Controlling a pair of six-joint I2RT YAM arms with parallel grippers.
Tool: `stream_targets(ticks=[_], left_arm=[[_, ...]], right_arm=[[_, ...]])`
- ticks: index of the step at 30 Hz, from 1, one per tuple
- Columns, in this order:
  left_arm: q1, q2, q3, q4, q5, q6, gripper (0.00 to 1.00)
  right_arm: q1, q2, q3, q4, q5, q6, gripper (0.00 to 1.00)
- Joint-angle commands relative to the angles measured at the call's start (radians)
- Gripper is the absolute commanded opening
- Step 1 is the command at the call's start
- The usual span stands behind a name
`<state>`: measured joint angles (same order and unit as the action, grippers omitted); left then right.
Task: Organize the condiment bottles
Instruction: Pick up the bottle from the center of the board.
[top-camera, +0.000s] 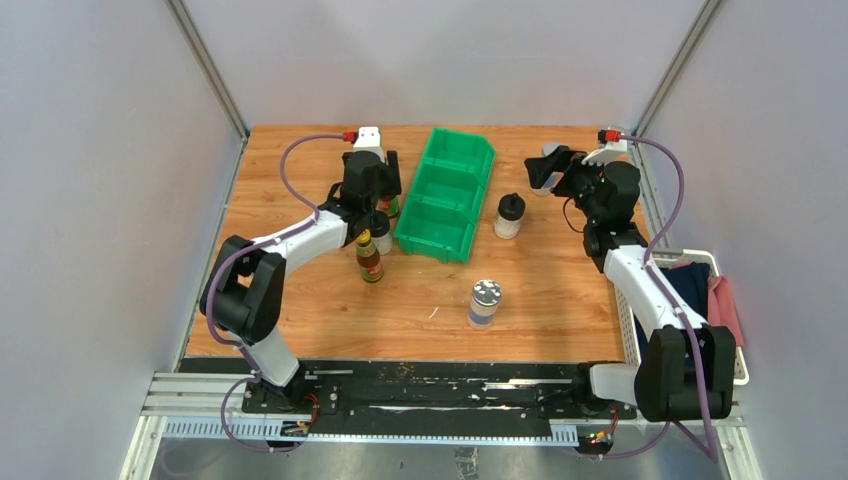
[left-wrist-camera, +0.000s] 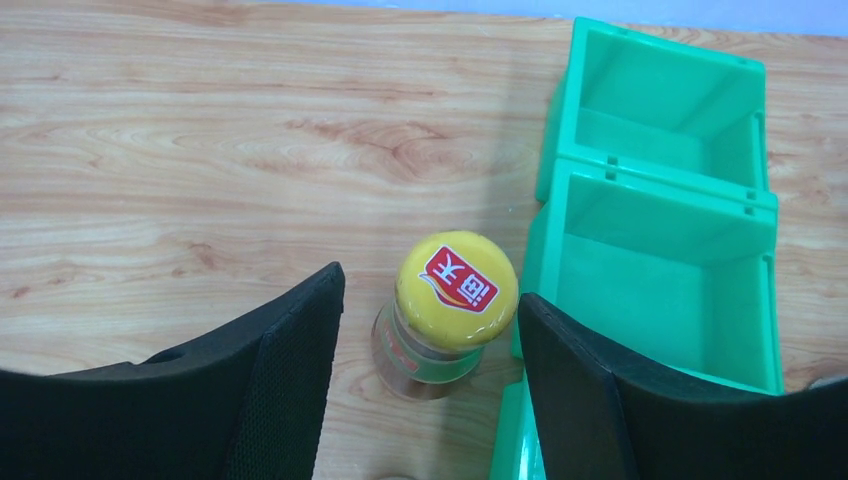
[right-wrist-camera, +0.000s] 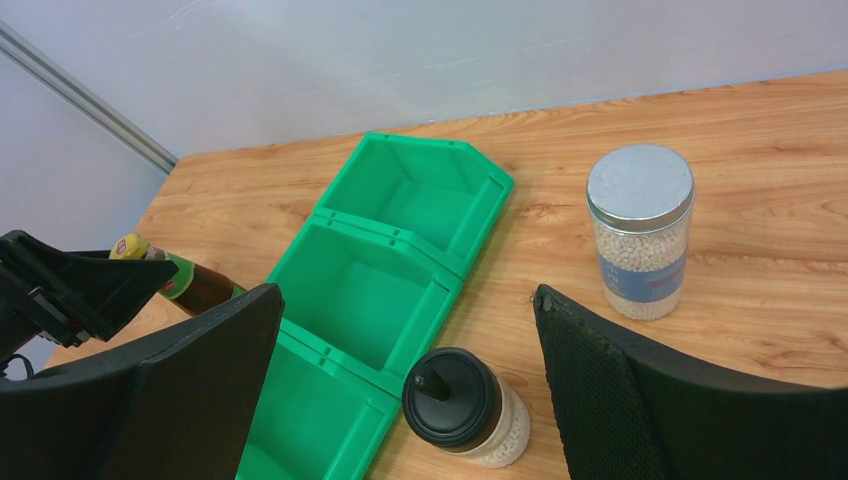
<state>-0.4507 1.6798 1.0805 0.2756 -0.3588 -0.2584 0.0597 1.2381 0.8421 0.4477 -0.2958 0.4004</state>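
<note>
A brown sauce bottle with a yellow cap (left-wrist-camera: 457, 285) stands upright against the left side of the green bin (left-wrist-camera: 660, 250). My left gripper (left-wrist-camera: 430, 285) is open, with one finger on each side of the cap and not touching it. In the top view the left gripper (top-camera: 385, 203) hangs over this bottle, and a second brown sauce bottle (top-camera: 369, 257) stands just in front. A black-capped shaker (top-camera: 509, 215) stands right of the bin (top-camera: 445, 150). A silver-lidded jar (top-camera: 485, 303) stands nearer the front. My right gripper (top-camera: 547, 170) is open and empty, above and behind the shaker (right-wrist-camera: 460, 405).
The bin's three compartments (right-wrist-camera: 360, 300) show nothing inside. Another silver-lidded jar (right-wrist-camera: 640, 230) shows in the right wrist view. A white basket (top-camera: 725, 300) with cloths hangs off the table's right edge. Grey walls enclose the table on three sides.
</note>
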Motion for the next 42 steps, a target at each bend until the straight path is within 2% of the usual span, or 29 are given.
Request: stream_targets(ticks=[1, 15, 34, 42], left_arm=[[0.000, -0.026, -0.024, 0.094, -0.004, 0.021, 0.70], [-0.011, -0.027, -0.070, 0.185, 0.006, 0.037, 0.64], [-0.024, -0.017, -0.079, 0.220, 0.015, 0.050, 0.57], [-0.028, -0.006, -0.084, 0.234, 0.020, 0.049, 0.45]], right_arm=[[-0.014, -0.003, 0.015, 0.014, -0.014, 0.009, 1.00], [-0.014, 0.005, 0.024, 0.011, -0.020, 0.008, 1.00], [-0.014, 0.008, 0.026, 0.008, -0.023, 0.008, 1.00], [-0.014, 0.009, 0.023, 0.009, -0.022, 0.010, 1.00]])
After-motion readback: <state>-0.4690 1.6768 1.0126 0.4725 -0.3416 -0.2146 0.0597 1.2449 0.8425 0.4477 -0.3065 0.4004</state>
